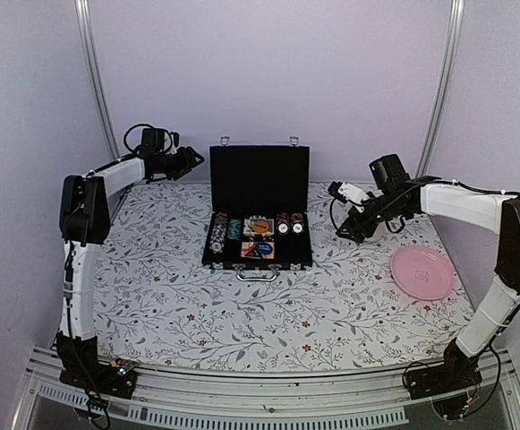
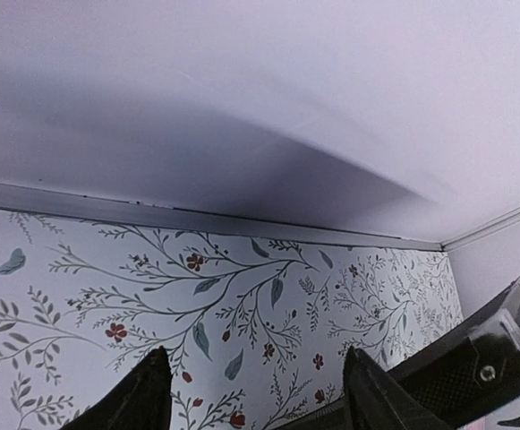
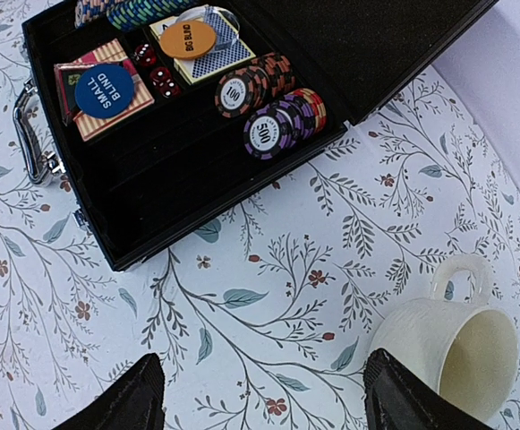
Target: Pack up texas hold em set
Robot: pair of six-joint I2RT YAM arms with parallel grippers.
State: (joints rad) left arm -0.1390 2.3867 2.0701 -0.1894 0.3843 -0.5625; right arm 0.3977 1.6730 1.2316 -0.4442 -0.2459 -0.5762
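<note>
The black briefcase [image 1: 258, 255] lies open mid-table, its lid [image 1: 258, 175] upright and its silver handle [image 1: 257, 274] toward me. It holds striped chips [image 3: 273, 107], card decks [image 3: 130, 112], a blue button [image 3: 104, 90], an orange button [image 3: 188, 39] and red dice [image 3: 157, 76]. My left gripper [image 1: 188, 159] is open and empty, just left of the lid near the back wall; in the left wrist view [image 2: 258, 399] the lid's edge [image 2: 483, 363] shows at lower right. My right gripper [image 1: 345, 231] is open and empty above the cloth right of the case, as the right wrist view [image 3: 264, 399] shows.
A cream mug [image 3: 452, 349] lies on its side right beside my right gripper's finger, behind it in the top view [image 1: 349, 192]. A pink plate [image 1: 423, 271] lies at the right. The back wall is close behind the left gripper. The floral cloth [image 1: 242, 322] covers the table.
</note>
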